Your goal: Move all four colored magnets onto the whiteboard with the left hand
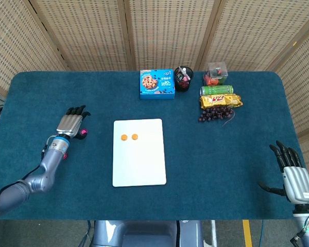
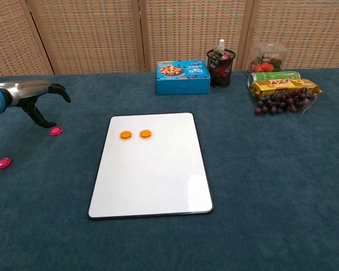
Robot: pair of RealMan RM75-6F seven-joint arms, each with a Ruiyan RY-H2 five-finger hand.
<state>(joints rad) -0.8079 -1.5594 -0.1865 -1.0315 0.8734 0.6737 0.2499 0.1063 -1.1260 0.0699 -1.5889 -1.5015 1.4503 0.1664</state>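
The whiteboard [image 1: 141, 159] [image 2: 152, 175] lies flat mid-table. Two orange magnets [image 1: 124, 137] [image 1: 135, 137] sit side by side near its far edge; the chest view shows them too [image 2: 125, 135] [image 2: 145, 134]. A pink magnet [image 2: 55, 131] [image 1: 83, 133] lies on the blue cloth left of the board. A second pink magnet [image 2: 2, 163] lies nearer the front left. My left hand [image 1: 72, 123] [image 2: 37, 101] hovers just beside and above the first pink magnet, fingers curved downward, holding nothing. My right hand [image 1: 293, 172] stays at the front right, fingers spread and empty.
Along the far side stand a blue cookie box [image 1: 157, 84], a black cup [image 1: 184, 78], a clear container [image 1: 216, 73], a green can [image 1: 216, 90], a yellow packet [image 1: 221, 100] and dark grapes [image 1: 215, 114]. Woven screens close off the back.
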